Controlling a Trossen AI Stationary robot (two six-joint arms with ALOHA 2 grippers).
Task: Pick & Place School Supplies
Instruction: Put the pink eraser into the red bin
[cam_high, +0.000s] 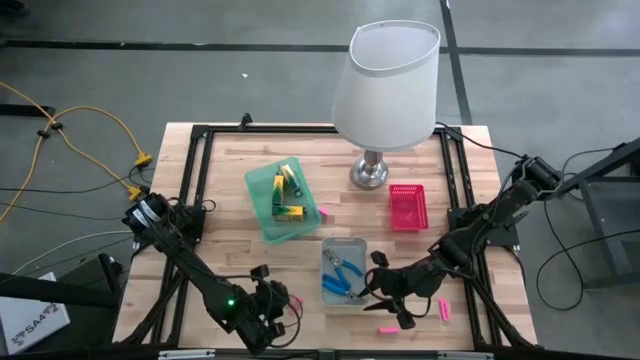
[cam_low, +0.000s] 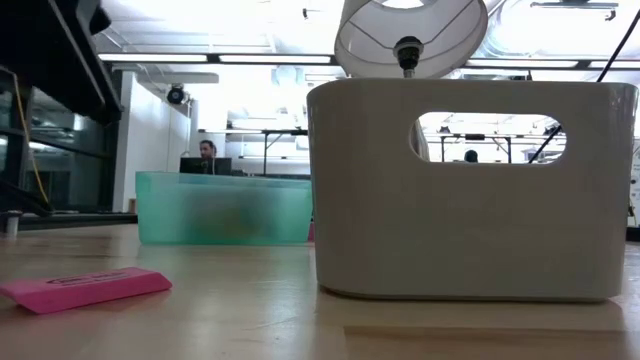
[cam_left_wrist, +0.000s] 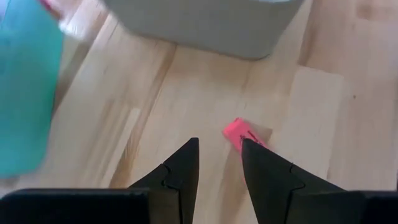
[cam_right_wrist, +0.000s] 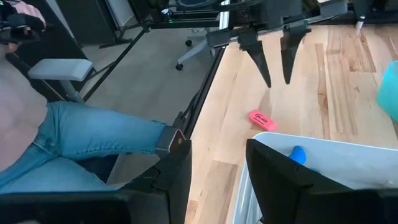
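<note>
Because sorting seemed under way, the supplies lay grouped: yellow-and-green pieces (cam_high: 287, 190) sat in the translucent green plastic tray (cam_high: 262, 222), and blue-handled pliers (cam_high: 343, 280) lay in the pale grey rectangular tub (cam_high: 345, 246). Flat pink bars (cam_high: 444, 311) were loose on the wooden worktop (cam_high: 230, 180). The left end effector (cam_left_wrist: 220, 168) hung low at the near edge with its dark fingers (cam_left_wrist: 264, 171) apart and empty, a small pink eraser (cam_left_wrist: 241, 132) just ahead of one tip, probably its next pick. The right end effector (cam_high: 372, 290) hovered over the grey tub's rim, fingers apart, nothing held, seemingly placed for dropping.
</note>
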